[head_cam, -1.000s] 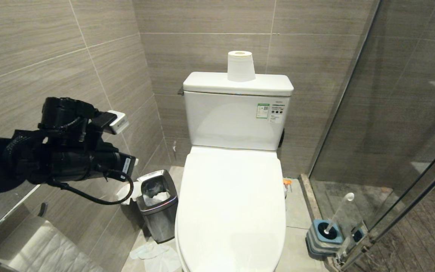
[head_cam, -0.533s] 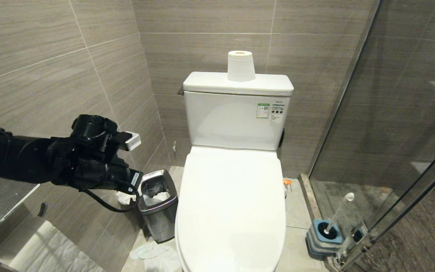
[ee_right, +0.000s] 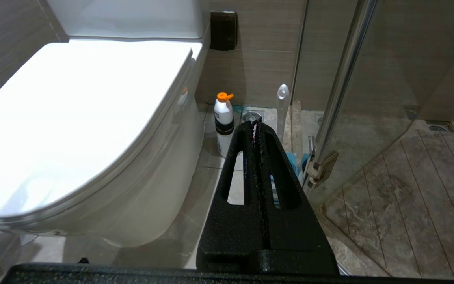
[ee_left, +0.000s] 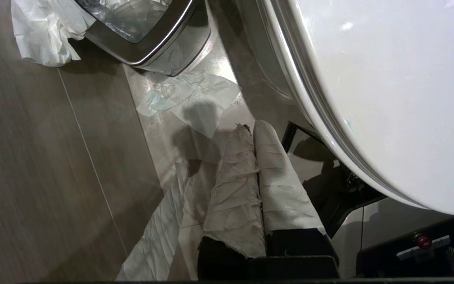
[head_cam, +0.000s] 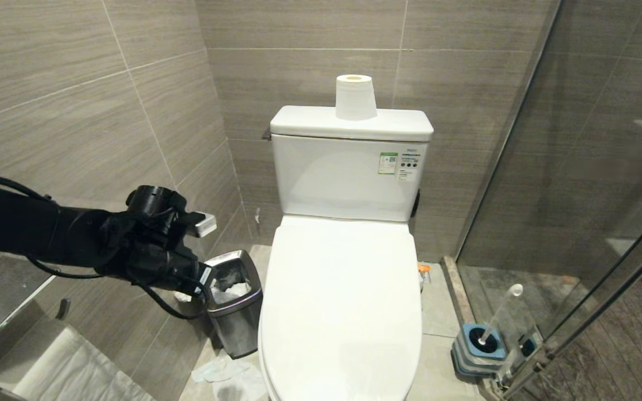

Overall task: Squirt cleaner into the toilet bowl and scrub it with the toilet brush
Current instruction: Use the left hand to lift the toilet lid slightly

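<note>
The toilet bowl (head_cam: 343,301) is white and glossy, and its lid is down, so the basin is hidden. The toilet brush (head_cam: 498,314) stands in its blue-topped grey holder (head_cam: 480,350) on the floor at the right, by the glass door. Its knob end (ee_right: 282,94) shows in the right wrist view. A white bottle with an orange cap (ee_right: 224,122) stands beside the bowl; whether it holds the cleaner I cannot tell. My left arm (head_cam: 131,245) reaches in from the left, above the waste bin. The left gripper (ee_left: 252,127), wrapped in white tape, is shut and empty beside the bowl's rim (ee_left: 388,98). The right gripper (ee_right: 255,123) is shut and empty, low at the bowl's right.
A steel waste bin (head_cam: 232,306) with a liner stands left of the bowl, close under my left arm. Crumpled tissue (head_cam: 226,374) lies on the floor in front of it. A paper roll (head_cam: 355,97) sits on the tank. A glass shower door (head_cam: 577,223) closes off the right.
My left arm has come down and reached forward to the right, from up by the wall tiles to just above the waste bin. Nothing else has moved.
</note>
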Controlling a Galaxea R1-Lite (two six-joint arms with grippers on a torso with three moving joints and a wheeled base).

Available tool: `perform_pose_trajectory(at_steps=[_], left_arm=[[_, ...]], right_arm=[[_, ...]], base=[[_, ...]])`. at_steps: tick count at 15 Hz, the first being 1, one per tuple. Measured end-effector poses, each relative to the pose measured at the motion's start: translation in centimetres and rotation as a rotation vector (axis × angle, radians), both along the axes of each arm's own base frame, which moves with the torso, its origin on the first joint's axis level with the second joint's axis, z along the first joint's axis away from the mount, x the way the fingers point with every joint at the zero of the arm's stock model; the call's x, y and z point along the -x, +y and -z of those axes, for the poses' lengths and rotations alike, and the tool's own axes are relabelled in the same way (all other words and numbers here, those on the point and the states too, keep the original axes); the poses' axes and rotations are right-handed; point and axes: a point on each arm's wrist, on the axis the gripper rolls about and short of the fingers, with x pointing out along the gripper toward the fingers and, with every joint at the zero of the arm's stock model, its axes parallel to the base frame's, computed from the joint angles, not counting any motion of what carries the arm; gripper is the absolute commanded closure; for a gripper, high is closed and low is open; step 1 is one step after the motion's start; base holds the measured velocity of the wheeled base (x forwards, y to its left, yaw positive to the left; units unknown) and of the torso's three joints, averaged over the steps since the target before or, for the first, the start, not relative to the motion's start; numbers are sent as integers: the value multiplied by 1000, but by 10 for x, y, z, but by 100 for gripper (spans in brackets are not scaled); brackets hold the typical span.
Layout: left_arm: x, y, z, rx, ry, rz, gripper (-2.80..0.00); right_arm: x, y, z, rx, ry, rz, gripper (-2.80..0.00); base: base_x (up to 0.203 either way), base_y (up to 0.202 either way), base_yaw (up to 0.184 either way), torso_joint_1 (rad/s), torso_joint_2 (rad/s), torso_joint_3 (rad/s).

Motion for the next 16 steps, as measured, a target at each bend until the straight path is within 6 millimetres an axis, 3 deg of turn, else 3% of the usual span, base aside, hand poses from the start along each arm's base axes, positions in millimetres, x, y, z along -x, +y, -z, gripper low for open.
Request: perform_pose_trajectory(at_steps=[6,16], left_arm=[[-23,-4,4,-13,-20,21,0],[-32,5,30,70,172,56,0]], right_arm=[[0,0,0,0,0,1,0],[0,0,0,0,0,1,0]], base=[[0,0,0,0,0,0],[0,0,0,0,0,0]])
